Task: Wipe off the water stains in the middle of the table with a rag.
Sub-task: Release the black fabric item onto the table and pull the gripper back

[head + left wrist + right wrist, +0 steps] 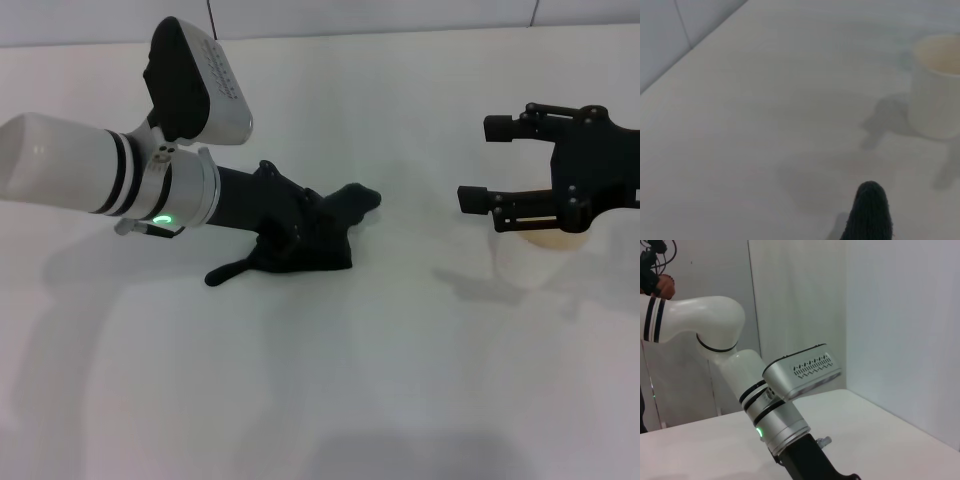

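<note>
The table (330, 380), a broad plain white top, fills the head view. The left arm (110, 175), white with black rings and a lit green lamp near the wrist, reaches in from the robot's left and slopes down to the middle of the table; its wrist camera housing bears a row of small slots but no legible writing or brand mark. The left gripper (300, 225) lies low on the rag (305, 240), a dark cloth bunched beneath and around it with a narrow tail trailing toward the robot's left; whether its jaws are parted or closed cannot be told. The right gripper (505, 165) hovers at the robot's right, well apart from the rag, its two black fingers (500, 127) spread wide with nothing between them. A white paper cup (936, 85) stands directly below it. The water stains cannot be made out; the rag covers the middle of the table
</note>
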### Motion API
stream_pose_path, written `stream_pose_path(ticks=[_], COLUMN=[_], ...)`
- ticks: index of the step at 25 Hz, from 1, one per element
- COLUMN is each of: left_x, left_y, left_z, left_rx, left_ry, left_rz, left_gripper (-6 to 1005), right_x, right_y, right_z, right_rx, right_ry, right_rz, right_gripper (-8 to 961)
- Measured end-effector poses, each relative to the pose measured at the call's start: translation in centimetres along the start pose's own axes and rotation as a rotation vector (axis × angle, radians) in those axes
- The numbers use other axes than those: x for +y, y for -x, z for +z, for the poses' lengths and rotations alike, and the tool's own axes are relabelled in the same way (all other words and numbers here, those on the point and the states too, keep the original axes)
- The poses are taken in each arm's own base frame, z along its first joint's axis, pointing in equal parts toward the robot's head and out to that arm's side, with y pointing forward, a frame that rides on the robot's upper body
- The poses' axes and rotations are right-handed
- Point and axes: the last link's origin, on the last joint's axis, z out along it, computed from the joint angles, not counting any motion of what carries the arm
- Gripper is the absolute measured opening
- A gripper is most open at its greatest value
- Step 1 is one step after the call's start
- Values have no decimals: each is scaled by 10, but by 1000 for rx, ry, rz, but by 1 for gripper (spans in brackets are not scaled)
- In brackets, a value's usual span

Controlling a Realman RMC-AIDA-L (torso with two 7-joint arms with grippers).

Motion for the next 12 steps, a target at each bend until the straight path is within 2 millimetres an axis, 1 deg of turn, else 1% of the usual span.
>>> stream_pose_path(ticks=[5, 12], left_x=[-1, 8], left_y=[-4, -15], left_z=[2, 15], left_rx=[-7, -28], left_ry=[-6, 51], left_rz=[16, 63], left_gripper=[91, 92], right_x=[0, 0], right_y=[0, 0], right_z=[0, 2], right_rx=[0, 1], right_ry=[2, 2], right_rz=[0, -3], right_gripper=[854, 855])
